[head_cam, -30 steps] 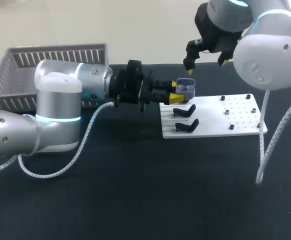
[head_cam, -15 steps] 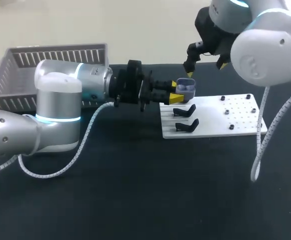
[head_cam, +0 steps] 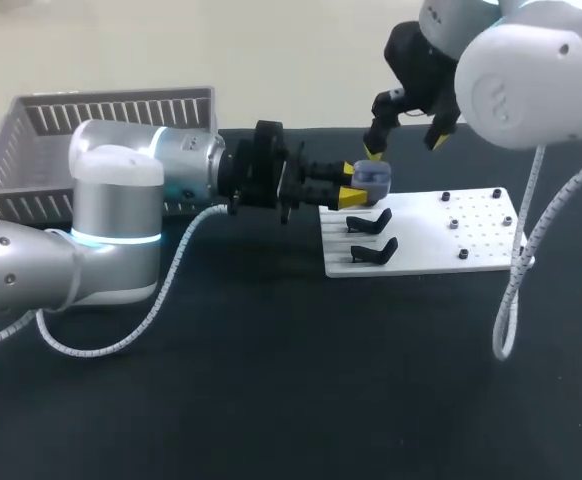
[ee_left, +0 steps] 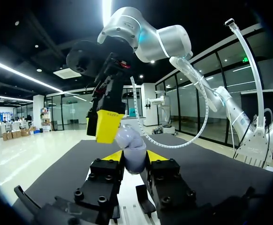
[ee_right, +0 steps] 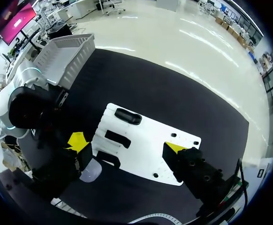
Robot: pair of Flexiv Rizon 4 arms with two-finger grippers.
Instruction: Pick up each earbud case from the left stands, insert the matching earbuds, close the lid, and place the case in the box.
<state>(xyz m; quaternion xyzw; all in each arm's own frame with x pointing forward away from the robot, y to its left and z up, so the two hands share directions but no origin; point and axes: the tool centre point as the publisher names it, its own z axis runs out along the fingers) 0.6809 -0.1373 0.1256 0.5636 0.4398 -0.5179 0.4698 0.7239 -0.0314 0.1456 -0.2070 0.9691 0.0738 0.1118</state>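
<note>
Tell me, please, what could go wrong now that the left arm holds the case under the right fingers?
The right gripper is open, one of its fingers close by the case; pressing off-centre could tilt it out of the left gripper's fingers. A slip would likely drop it near the black stands.

White perforated plate (head_cam: pixel 431 240) with small black screws (head_cam: pixel 455 224) on black table (head_cam: pixel 271 380)
</note>
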